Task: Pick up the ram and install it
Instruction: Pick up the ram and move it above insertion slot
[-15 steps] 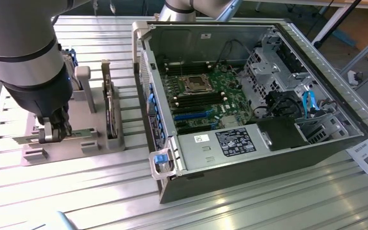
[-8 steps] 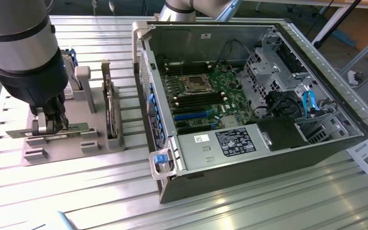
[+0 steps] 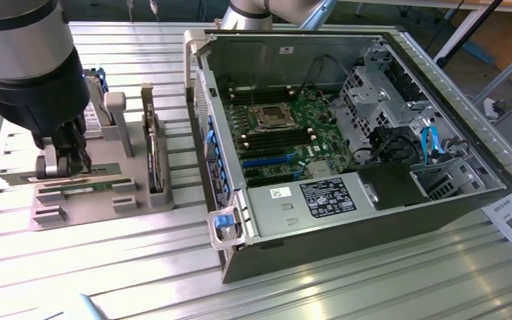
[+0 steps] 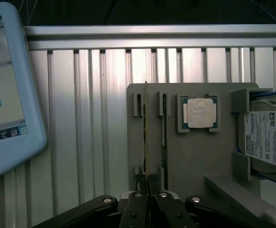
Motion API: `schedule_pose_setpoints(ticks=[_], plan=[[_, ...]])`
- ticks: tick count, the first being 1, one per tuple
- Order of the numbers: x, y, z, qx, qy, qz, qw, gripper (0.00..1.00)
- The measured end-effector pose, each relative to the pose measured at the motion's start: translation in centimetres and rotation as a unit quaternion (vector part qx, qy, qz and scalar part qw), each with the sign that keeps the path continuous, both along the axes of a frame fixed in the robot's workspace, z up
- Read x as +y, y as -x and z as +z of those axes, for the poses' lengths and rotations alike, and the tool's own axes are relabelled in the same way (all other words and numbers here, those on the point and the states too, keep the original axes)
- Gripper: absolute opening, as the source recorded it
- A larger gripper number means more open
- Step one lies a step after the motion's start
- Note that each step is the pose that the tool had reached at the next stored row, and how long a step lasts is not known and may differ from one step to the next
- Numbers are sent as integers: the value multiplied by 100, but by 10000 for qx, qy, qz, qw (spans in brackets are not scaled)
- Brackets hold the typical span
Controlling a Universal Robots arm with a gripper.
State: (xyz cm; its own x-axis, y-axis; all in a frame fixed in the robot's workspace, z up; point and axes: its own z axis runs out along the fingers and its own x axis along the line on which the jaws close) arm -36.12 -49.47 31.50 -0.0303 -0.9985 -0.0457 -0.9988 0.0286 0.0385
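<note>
The ram (image 4: 145,133) is a thin green stick held on edge in my gripper above the grey holder (image 4: 195,156). A second stick (image 4: 164,128) stands in a slot of the holder. My gripper (image 4: 147,183) is down over the holder with its fingers closed on the middle of the first stick, which is lifted out of its slot. In the exterior view the gripper (image 3: 61,168) hangs over the holder (image 3: 105,203) at that view's left, on the ram (image 3: 103,175). The open computer case (image 3: 469,193) lies to that view's right, its motherboard (image 3: 283,127) exposed.
A square silver processor (image 4: 198,113) and a hard drive (image 4: 266,137) rest in the same holder. A dark card (image 3: 154,157) stands upright between holder and case. A pale blue tablet (image 4: 4,90) lies on the slatted metal table (image 3: 327,287).
</note>
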Motion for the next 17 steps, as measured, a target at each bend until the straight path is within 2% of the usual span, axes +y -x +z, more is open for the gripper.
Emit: schedule_pose_setpoints(ticks=[4, 13, 17], plan=[[0, 0, 74, 0, 0, 0, 10000, 12], [0, 0, 157, 0, 2, 0, 10000, 12], [0, 0, 250, 0, 2, 0, 10000, 12]])
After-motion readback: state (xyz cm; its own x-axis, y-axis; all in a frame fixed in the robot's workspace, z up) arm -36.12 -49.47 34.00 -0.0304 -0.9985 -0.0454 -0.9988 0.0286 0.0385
